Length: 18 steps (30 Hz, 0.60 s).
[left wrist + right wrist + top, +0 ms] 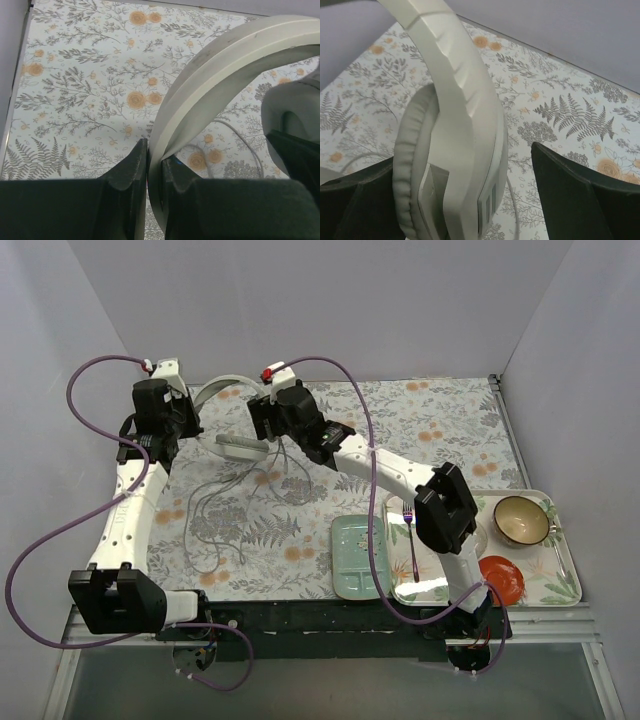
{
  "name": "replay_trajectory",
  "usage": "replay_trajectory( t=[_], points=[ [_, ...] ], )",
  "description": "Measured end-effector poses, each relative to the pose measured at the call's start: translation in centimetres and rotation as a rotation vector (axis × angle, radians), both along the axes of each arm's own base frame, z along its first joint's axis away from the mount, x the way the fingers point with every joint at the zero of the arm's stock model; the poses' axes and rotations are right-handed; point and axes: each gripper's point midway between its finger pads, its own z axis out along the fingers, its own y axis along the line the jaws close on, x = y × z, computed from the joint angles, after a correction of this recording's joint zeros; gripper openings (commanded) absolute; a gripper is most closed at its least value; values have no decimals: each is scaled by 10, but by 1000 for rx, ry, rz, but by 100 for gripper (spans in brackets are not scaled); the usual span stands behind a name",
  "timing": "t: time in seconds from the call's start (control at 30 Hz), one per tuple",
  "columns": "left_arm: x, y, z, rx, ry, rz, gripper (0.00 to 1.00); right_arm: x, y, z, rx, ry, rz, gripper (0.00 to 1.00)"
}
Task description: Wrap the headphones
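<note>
The flowered table (430, 430) fills the view, with a patterned tray (562, 588) sitting at four o'clock. The headphones (240, 446) stand at eleven o'clock between the two arms, and their thin cord (205, 502) trails loose toward seven o'clock. The left gripper (154, 150) is clenched on the headband's edge. The right gripper (462, 156) is spread wide, straddling one ear cup (420, 165), with a gap at its three o'clock finger.

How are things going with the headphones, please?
Left gripper shut on headband. Right gripper open, straddling ear cup. Cord unwrapped, loose on table. Nothing obstructing.
</note>
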Motion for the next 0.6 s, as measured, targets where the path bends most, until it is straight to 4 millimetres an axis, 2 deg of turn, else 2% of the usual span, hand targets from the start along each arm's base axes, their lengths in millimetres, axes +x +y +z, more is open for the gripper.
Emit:
replay_trajectory(
  t=[0.07,0.17,0.2,0.27,0.3,0.33,0.4,0.5,0.53,0.6],
  points=[
    [0,-5,0,-12,1,-19,0,4,-7,-15,-20,20,-4,85],
    [-2,-15,-1,-37,9,-54,0,2,-7,-26,-36,36,29,62],
    [-2,-16,-1,-42,8,-60,0,-1,-4,-27,-38,37,52,44],
    [-2,-16,-1,-44,9,-62,0,-1,-5,-29,-48,32,55,25],
    [-4,-16,-2,-45,13,-69,4,1,-7,-32,-54,30,37,11],
    [-5,-18,-3,-46,18,-79,13,2,-9,-34,-63,25,38,5],
    [-6,-21,-9,-33,31,-98,35,5,-13,-40,-80,18,40,1],
    [-5,-18,-22,7,47,-116,50,3,-15,-49,-110,23,63,1],
    [-5,-16,-29,31,58,-119,58,0,-15,-51,-126,21,81,1],
    [-2,-14,-41,75,77,-133,63,-5,-15,-58,-180,24,119,1]
  ],
)
